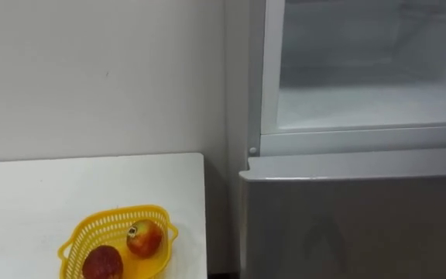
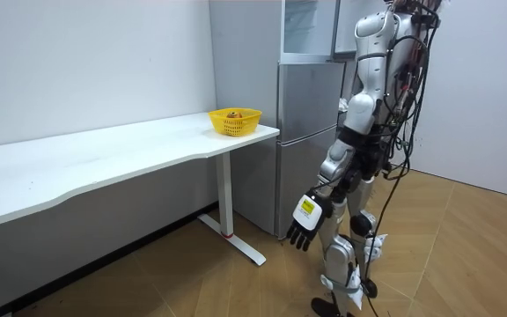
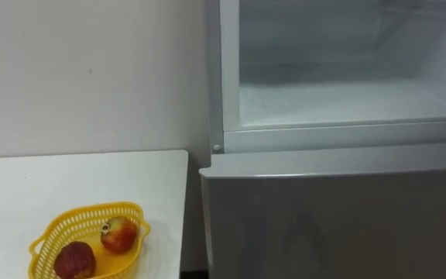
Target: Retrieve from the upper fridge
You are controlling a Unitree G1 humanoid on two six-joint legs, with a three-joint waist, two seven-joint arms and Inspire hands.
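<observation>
On table (image 1: pixel 22 194), basket (image 1: pixel 74 235), apple (image 1: pixel 147 239), stem end leftward

Yellow basket (image 1: pixel 78 235) (fruit (image 1: pixel 145 238) inside) beside fridge (image 1: pixel 347 217)

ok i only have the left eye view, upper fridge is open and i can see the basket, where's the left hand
Observer: In the room view the left hand hangs low beside the thigh, fingers relaxed, holding nothing.
Operator: and how is it standing
Observer: Upright, close in front of the fridge, with the arm straight down, not raised toward the upper compartment.
Operator: does the table go on past my frame
Observer: Yes, the table runs on a long way toward the room view's left. The yellow basket sits at the end next to the fridge.
</observation>
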